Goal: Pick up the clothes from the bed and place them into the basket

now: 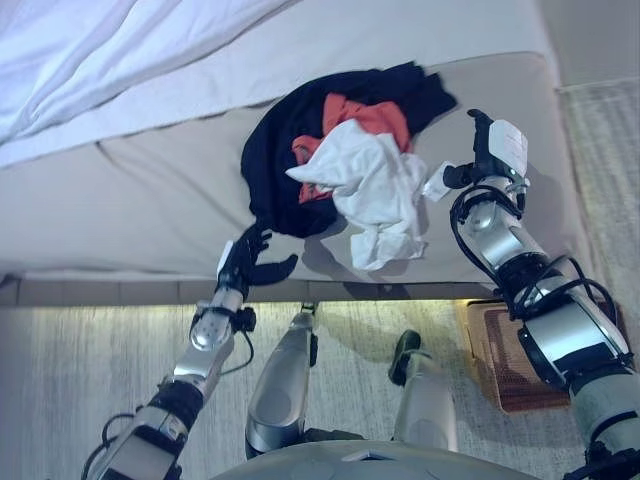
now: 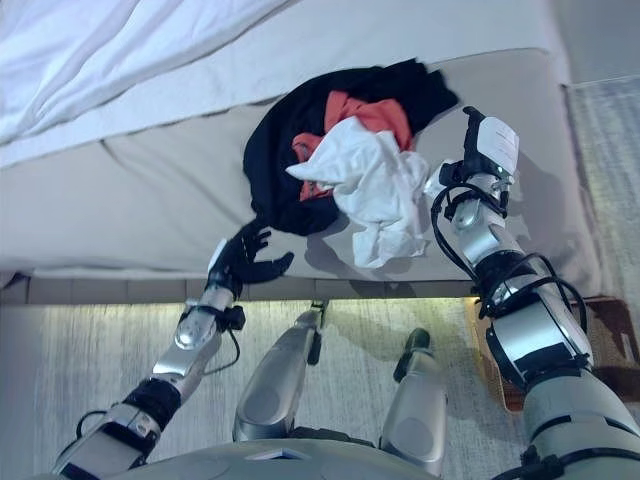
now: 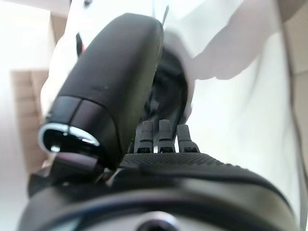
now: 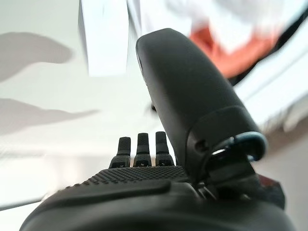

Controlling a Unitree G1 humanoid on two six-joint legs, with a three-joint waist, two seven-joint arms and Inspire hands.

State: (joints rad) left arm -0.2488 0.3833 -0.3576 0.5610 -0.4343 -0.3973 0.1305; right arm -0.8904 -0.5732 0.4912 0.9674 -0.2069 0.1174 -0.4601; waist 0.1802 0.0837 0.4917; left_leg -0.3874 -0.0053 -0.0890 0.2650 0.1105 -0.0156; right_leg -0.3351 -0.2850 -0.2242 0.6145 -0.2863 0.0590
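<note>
A pile of clothes lies on the bed: a black garment, an orange one and a white one on top. My left hand is open with its fingers spread at the bed's front edge, just below the black garment. My right hand is open to the right of the pile, with a small white boxy thing on the bed beside its thumb. The left wrist view shows straight fingers, the right wrist view too. A brown woven basket stands on the floor under my right arm, partly hidden.
A rumpled white duvet covers the bed's far left. A pale rug lies in front of the bed. More carpet runs along the bed's right side.
</note>
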